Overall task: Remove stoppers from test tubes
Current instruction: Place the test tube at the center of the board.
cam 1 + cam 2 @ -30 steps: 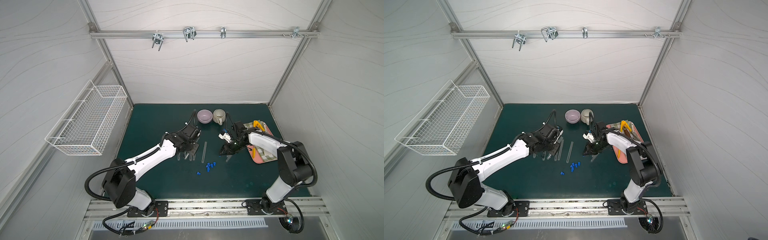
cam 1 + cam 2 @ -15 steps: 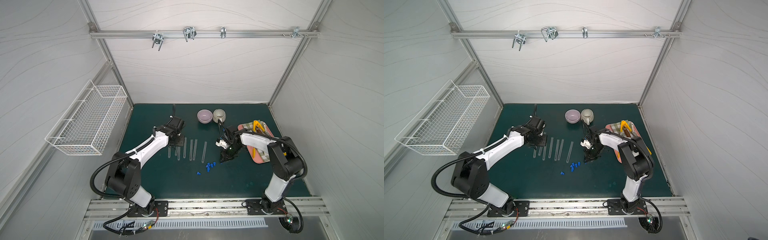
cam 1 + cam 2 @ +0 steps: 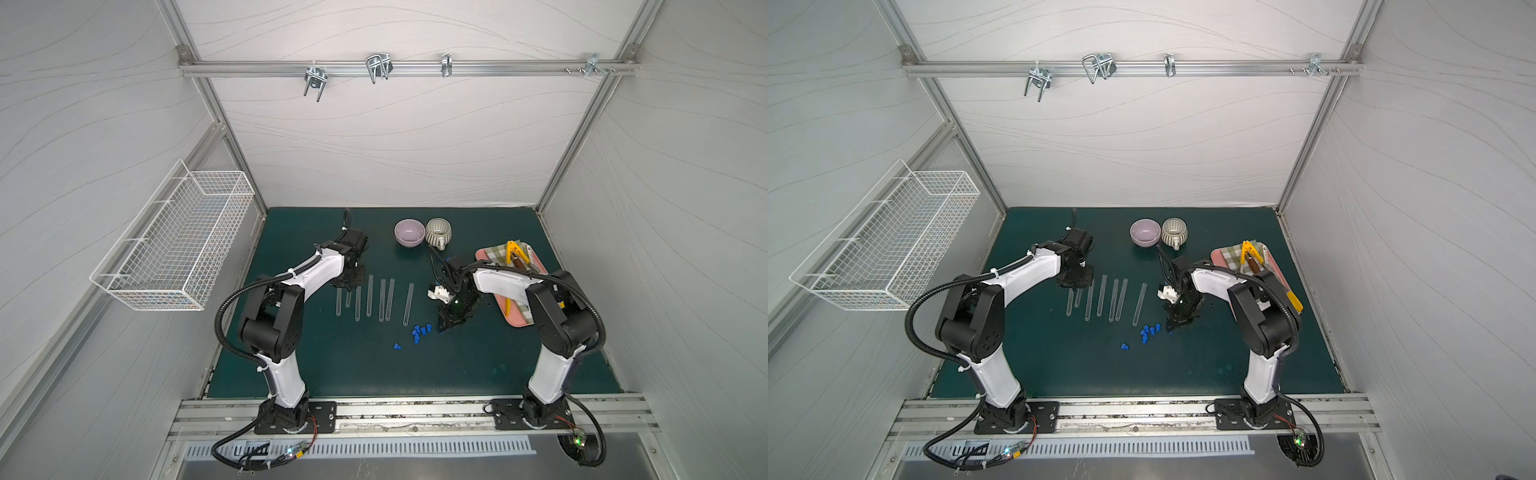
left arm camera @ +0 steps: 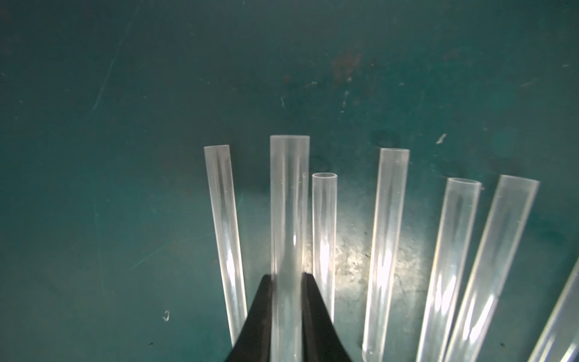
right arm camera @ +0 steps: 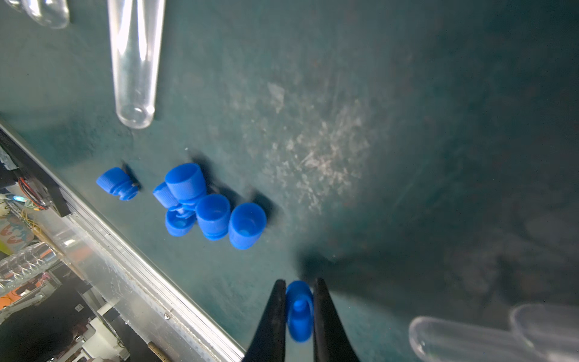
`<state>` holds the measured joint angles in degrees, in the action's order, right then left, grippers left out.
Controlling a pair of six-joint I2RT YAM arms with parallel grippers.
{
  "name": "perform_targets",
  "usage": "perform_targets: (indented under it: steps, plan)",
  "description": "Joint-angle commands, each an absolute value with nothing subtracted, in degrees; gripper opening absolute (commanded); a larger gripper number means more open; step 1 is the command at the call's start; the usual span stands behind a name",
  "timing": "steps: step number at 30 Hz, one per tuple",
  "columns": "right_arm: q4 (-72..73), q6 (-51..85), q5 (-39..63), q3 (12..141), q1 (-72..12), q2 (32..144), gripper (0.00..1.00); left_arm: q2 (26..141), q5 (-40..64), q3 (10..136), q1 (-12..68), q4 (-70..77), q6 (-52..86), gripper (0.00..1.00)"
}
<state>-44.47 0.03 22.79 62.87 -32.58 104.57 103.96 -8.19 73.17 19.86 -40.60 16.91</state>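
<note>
Test tubes (image 3: 382, 299), clear and smooth-walled, long, thin, round-bottomed, open-mouthed, side by side on a scuffed dark-green mat (image 5: 313, 150). Left gripper (image 4: 287, 277) at the row's left end: clamps one tube (image 4: 289, 194) between black tapered jaws. Stoppers (image 5: 213, 216): bright blue, ribbed, short stepped cylinders, heaped loose on the mat just beside the right gripper (image 5: 299, 283), one lying apart from the heap. Pinches one more stopper (image 5: 299, 326) between thin black jaws, near the heap.
</note>
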Motion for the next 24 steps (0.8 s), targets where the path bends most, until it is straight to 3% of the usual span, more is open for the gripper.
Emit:
perform_targets:
  steps: [1, 24]
  plan:
    - [-46.01, -1.54, 23.36, 63.98, -33.02, 105.17, 0.13, 105.93, -9.36, 75.15, 19.6, -41.18, 18.47, 0.1]
    - [-45.43, -0.79, 24.52, 64.17, -30.92, 98.13, 0.42, 110.82, -10.53, 74.97, 19.51, -41.66, 18.94, 0.18]
